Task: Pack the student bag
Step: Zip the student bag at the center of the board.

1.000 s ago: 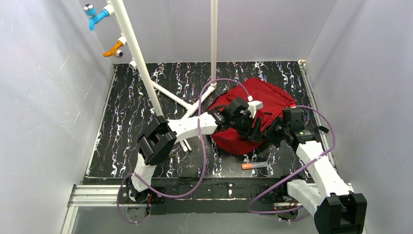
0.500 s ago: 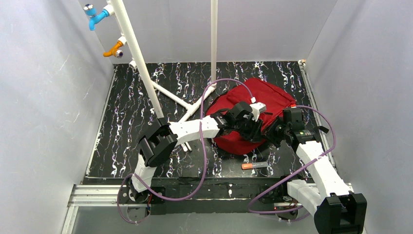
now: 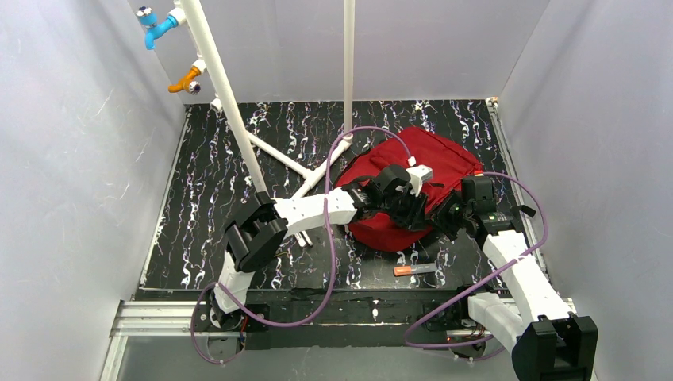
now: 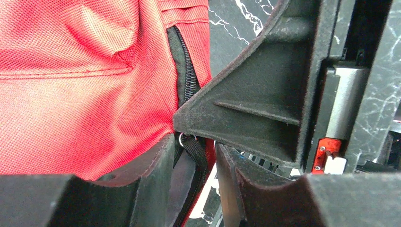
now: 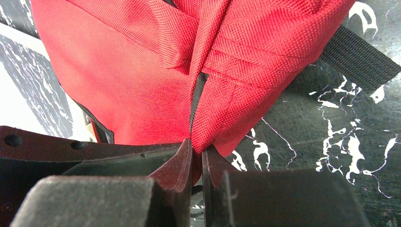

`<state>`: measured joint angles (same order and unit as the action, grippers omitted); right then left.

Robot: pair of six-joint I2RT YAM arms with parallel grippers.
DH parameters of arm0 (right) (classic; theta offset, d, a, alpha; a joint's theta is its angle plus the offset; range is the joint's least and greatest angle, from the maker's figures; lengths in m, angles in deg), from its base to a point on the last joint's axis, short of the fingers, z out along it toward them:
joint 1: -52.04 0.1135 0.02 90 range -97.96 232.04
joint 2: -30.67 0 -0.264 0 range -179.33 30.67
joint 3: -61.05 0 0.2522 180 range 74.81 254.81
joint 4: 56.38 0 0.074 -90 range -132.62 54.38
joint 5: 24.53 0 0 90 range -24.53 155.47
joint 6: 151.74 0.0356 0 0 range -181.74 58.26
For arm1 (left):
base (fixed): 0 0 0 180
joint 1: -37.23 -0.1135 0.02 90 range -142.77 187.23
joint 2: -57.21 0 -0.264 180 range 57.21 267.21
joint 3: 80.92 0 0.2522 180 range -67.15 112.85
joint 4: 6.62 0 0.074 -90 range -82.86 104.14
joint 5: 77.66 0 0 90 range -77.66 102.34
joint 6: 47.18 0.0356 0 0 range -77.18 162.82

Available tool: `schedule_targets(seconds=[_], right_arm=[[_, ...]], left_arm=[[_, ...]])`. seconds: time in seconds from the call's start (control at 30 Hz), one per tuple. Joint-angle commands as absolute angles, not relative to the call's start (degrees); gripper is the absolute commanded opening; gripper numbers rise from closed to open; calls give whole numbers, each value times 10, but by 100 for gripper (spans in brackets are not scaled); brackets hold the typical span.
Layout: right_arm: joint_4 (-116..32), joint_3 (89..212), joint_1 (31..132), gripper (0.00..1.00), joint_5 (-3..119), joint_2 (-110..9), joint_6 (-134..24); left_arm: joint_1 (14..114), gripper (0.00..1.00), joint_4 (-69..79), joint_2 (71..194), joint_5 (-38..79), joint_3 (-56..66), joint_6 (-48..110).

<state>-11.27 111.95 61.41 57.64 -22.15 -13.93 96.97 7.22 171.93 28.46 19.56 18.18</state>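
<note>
Right tool pinching student bag seam edge

The worktop was a black slab veined with white. A red bag lay on its far right part, with 1 black strap trailing flat onto the bare surface beside it. Nearer the front edge lay 1 pen with an orange end, close to the bag but apart from it. The legs of a white pipe stand rested on the worktop's middle, left of the bag.
</note>
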Motion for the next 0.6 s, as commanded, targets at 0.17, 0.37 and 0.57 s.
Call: schedule_targets(seconds=[0.17,0.37,0.57], right_arm=[[-126,1112,618,1,551,-211,-142],[-126,1115,617,1,547,-209,-138],[-121,1123,617,1,550,-209,-141]], left_arm=[[966,23,8,1645,276,182,189],[965,22,-42,1645,280,157,181],[965,36,-41,1652,293,153,168]])
